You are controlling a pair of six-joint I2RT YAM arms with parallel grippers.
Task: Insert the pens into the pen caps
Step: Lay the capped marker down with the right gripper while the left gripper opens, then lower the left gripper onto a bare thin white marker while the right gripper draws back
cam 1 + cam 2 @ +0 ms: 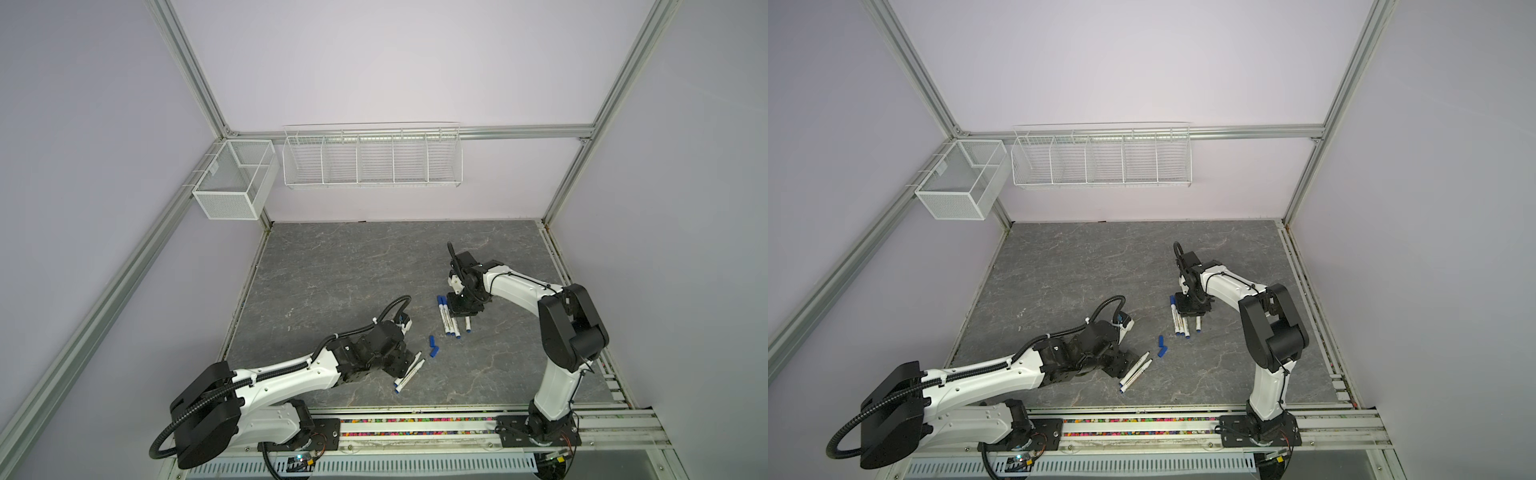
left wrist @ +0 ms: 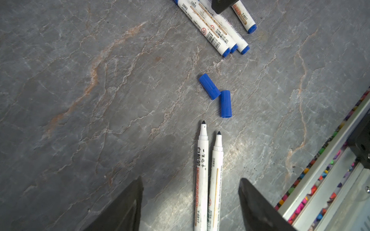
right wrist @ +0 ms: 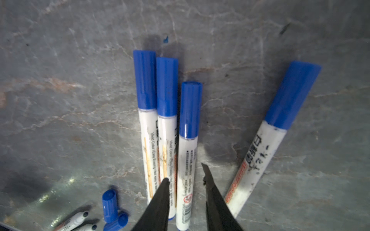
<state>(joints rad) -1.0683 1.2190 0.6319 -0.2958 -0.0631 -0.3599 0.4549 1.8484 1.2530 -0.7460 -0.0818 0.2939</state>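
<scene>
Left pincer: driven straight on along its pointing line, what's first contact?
Probably the two uncapped white marker pens lying between the left pincer's open jaws; two loose blue plastic caps lie just beyond their tips. Depth unclear.

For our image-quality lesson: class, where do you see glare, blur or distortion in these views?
Left wrist view: sharp, glare on the table by the uncapped pens. Right wrist view: loose caps blurred, glare nearby. Both top views: even light, splayed frame rails.
</scene>
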